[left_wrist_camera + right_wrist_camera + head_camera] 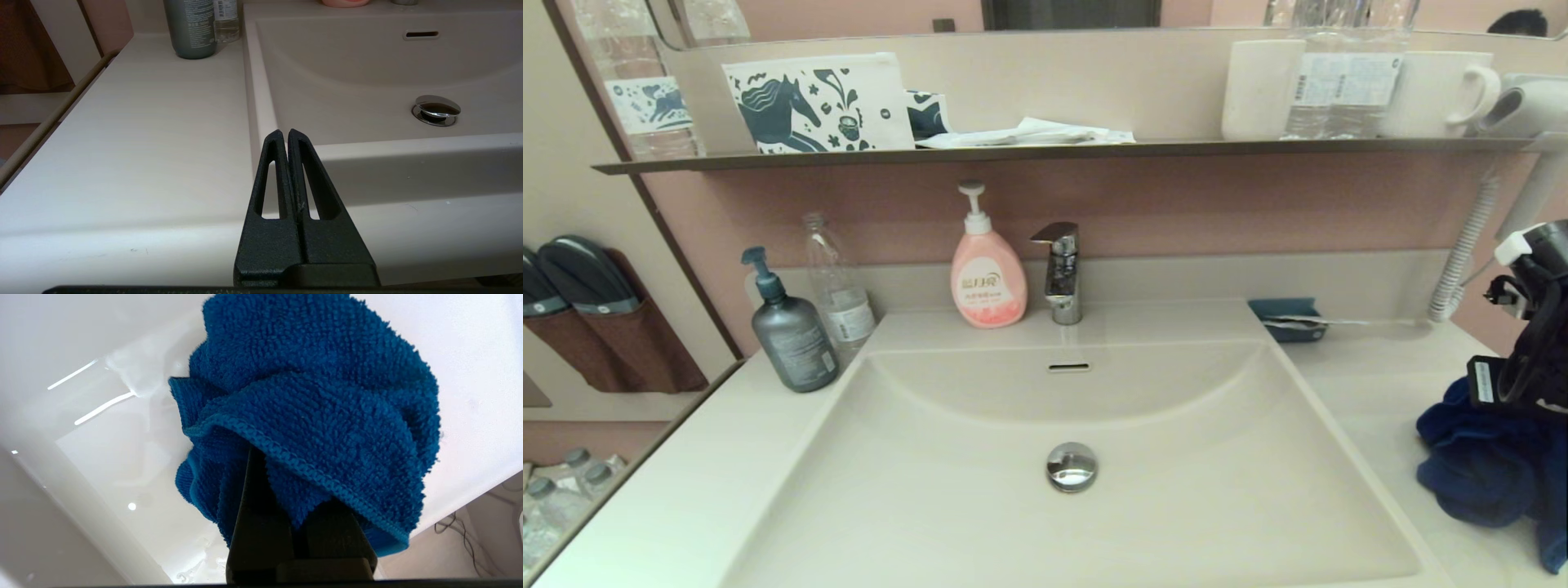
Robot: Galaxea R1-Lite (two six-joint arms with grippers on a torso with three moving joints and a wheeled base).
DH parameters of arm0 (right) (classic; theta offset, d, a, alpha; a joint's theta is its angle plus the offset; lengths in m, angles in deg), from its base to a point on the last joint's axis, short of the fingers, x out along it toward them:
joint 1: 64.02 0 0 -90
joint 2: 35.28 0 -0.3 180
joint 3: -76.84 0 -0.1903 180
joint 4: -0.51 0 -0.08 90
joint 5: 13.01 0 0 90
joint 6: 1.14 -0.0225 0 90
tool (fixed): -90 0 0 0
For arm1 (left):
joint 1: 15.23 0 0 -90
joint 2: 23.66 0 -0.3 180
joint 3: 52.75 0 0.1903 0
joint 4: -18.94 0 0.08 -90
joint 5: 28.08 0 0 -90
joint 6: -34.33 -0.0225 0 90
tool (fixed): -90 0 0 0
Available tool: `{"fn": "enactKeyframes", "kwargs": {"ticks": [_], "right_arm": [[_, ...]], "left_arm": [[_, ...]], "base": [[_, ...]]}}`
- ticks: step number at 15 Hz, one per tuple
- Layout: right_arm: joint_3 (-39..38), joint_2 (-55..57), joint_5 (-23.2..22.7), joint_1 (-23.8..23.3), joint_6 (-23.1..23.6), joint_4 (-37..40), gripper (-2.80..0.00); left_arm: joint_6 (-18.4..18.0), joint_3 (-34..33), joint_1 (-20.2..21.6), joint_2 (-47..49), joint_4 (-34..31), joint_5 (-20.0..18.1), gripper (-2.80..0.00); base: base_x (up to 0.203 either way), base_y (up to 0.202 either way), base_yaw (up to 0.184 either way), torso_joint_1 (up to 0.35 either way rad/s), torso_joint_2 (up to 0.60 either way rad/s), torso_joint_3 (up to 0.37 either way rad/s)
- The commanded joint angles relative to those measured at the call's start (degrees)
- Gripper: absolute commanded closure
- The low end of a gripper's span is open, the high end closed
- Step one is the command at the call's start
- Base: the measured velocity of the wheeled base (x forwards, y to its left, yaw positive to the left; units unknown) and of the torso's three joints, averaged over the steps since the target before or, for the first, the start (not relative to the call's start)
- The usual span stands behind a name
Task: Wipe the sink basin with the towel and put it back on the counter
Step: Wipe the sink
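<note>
The blue towel [1478,469] lies bunched on the cream-white counter [1380,384] to the right of the sink basin [980,506]. My right gripper [1515,408] stands over it, shut on the towel [318,400]; folds of cloth hide its fingertips. The basin holds nothing but its chrome drain plug [1072,466] and slot overflow hole [1068,367]. My left gripper [284,132] is shut and empty, low at the counter's front edge [143,143] beside the basin's left rim [255,81]; the head view does not show it.
A chrome faucet [1060,273], pink soap bottle [987,273], grey pump bottle [788,331] and clear bottle [837,286] stand behind the basin. A blue tray [1286,318] sits at the back right. A dark wall shelf [1054,151] carries cups and boxes. A coiled cord [1462,253] hangs at the right.
</note>
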Motion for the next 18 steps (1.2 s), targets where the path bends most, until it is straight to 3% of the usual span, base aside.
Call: {"fn": "enactKeyframes", "kwargs": {"ticks": [1, 10, 15, 18], "right_arm": [[-0.3, 1.3, 0.0, -0.1, -0.8, 0.2, 0.0], [-1.2, 4.7, -0.5, -3.1, -2.2, -5.6, 0.0], [6.9, 5.6, -3.0, -5.2, -2.2, -6.0, 0.0], [7.9, 6.5, -2.8, -5.6, -2.1, -6.1, 0.0]], "left_arm": [[0.0, 0.0, 0.0, 0.1, 0.0, 0.0, 0.0], [0.0, 0.0, 0.0, 0.1, 0.0, 0.0, 0.0], [0.0, 0.0, 0.0, 0.1, 0.0, 0.0, 0.0], [0.0, 0.0, 0.0, 0.1, 0.0, 0.0, 0.0]], "base": [[0.0, 0.0, 0.0, 0.0, 0.0, 0.0], [0.0, 0.0, 0.0, 0.0, 0.0, 0.0], [0.0, 0.0, 0.0, 0.0, 0.0, 0.0], [0.0, 0.0, 0.0, 0.0, 0.0, 0.0]]}}
